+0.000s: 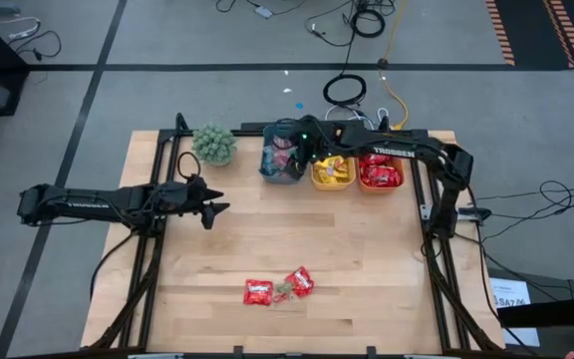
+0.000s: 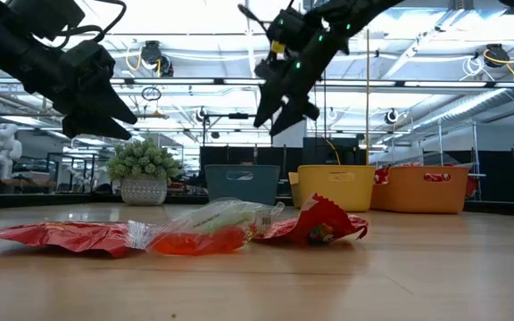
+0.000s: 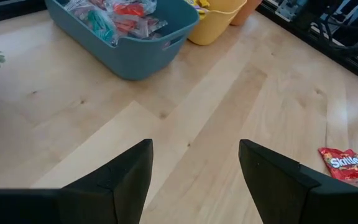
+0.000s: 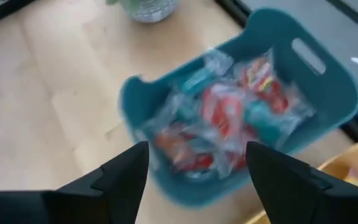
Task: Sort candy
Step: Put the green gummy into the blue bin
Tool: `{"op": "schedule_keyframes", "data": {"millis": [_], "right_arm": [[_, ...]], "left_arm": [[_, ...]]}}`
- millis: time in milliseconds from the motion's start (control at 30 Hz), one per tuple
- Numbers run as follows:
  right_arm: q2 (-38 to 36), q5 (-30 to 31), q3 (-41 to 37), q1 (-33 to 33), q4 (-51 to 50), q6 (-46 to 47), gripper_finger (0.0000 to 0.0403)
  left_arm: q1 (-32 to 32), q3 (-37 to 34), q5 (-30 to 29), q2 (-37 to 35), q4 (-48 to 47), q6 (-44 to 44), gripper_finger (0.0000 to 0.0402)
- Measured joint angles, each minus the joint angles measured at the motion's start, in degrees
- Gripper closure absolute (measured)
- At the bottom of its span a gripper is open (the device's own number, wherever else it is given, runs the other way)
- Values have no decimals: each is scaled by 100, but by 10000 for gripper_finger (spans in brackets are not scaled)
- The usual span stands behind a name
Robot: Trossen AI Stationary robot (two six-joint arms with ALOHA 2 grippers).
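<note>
Above the teal bin (image 1: 281, 160), the right gripper (image 4: 194, 168) hangs with fingers spread and nothing between them; clear-wrapped sweets (image 4: 222, 121) fill that bin. Well away from the teal bin, toward the table's near edge, lie red candy packets (image 1: 258, 291). Left of the bin, the left gripper (image 1: 217, 208) waits open and empty.

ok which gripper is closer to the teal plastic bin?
Right. The right gripper hangs directly over the teal plastic bin, fingers open; the left gripper hovers off to its side, over bare table.
</note>
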Motion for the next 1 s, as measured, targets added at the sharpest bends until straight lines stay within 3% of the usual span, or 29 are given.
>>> {"op": "schedule_keyframes", "data": {"millis": [267,600,833,1000], "right_arm": [[-349,-20,4,1017,-513,176,160],[-185,28,4,2399,-1326,480,161],[337,39,-5,3208,-1164,157,161],[846,-176,-9,3594,-205,224,161]], "left_arm": [[-1,0,0,0,10,1,154],[1,0,2,0,42,0,154],[1,2,317,0,21,1,154],[1,2,415,0,13,44,154]]}}
